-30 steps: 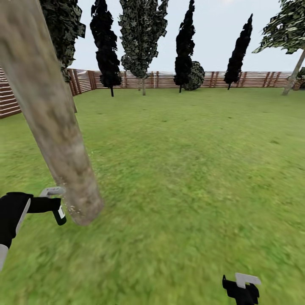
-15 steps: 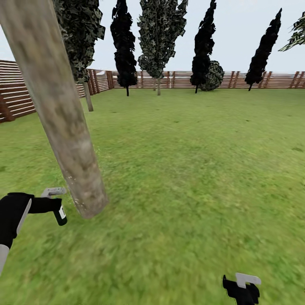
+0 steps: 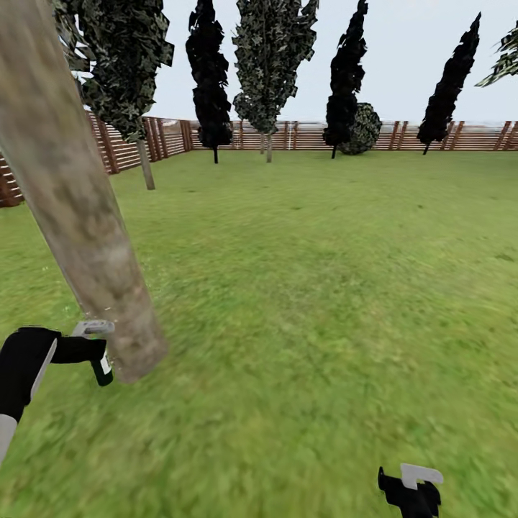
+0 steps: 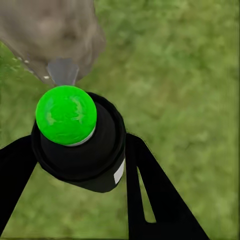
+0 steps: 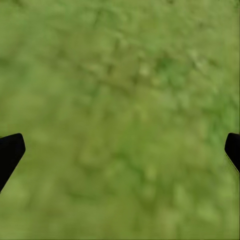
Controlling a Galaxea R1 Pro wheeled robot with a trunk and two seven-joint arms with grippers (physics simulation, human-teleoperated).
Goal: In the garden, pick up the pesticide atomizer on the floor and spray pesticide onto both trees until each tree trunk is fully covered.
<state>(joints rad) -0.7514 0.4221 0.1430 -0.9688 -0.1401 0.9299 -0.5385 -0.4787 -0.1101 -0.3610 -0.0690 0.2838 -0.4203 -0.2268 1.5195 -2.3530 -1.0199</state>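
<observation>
A thick, mottled grey-tan tree trunk (image 3: 79, 216) leans from the upper left of the head view down to its foot in the grass (image 3: 137, 360). My left gripper (image 3: 92, 351) is shut on the pesticide atomizer (image 3: 103, 368), a black bottle held just left of the trunk's foot. In the left wrist view the atomizer's bright green cap (image 4: 66, 115) and black body (image 4: 90, 160) sit between my black fingers (image 4: 150, 200), with a grey nozzle (image 4: 62, 72) pointing at the trunk (image 4: 50, 30) close in front. My right gripper (image 3: 410, 491) hangs low at the right, open over bare grass, its fingertips (image 5: 10, 150) wide apart.
Green lawn (image 3: 324, 273) stretches ahead to a brown slat fence (image 3: 403, 135). Dark narrow cypress-like trees (image 3: 208, 79) and leafier trees (image 3: 273, 65) stand along the fence. A thin-trunked tree (image 3: 147, 165) stands at the left, behind the big trunk.
The view turned left, then shifted. The trunk's foot now shows a little lower and further left, closer to the atomizer. Both grippers keep their places in the picture.
</observation>
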